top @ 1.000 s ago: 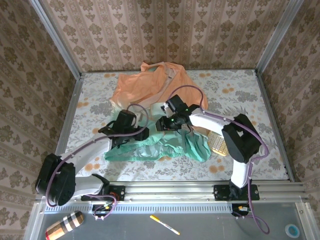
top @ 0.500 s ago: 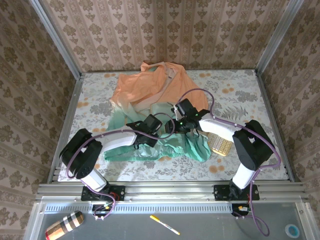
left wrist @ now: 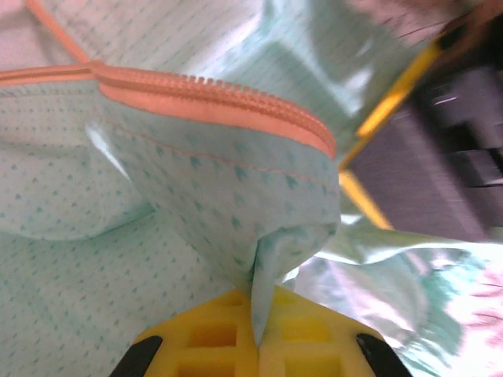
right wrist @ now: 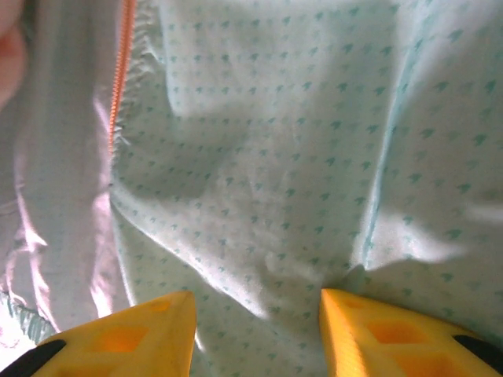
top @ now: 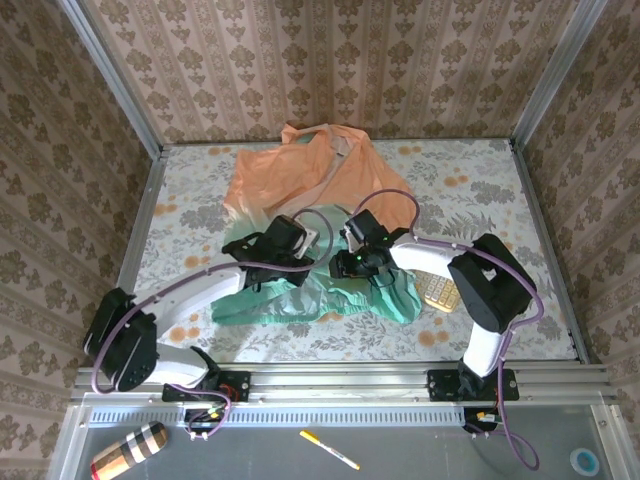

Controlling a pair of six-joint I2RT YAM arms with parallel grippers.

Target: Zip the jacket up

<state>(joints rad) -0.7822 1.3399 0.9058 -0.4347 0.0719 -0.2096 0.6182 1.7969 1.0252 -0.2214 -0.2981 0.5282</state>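
Left wrist: left gripper (left wrist: 256, 318) clamped on jacket (left wrist: 157, 220) fabric beside zipper (left wrist: 212, 93); right gripper (right wrist: 255, 310) half-spread, empty; zipper halves apparently unjoined.

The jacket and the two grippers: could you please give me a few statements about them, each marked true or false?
1. The left gripper is shut on a fold of the jacket. True.
2. The right gripper is shut. False: its jaws stand apart over teal fabric.
3. The zipper is orange. True.
4. The calculator lies by the jacket's peach end. False: it lies beside the teal end.
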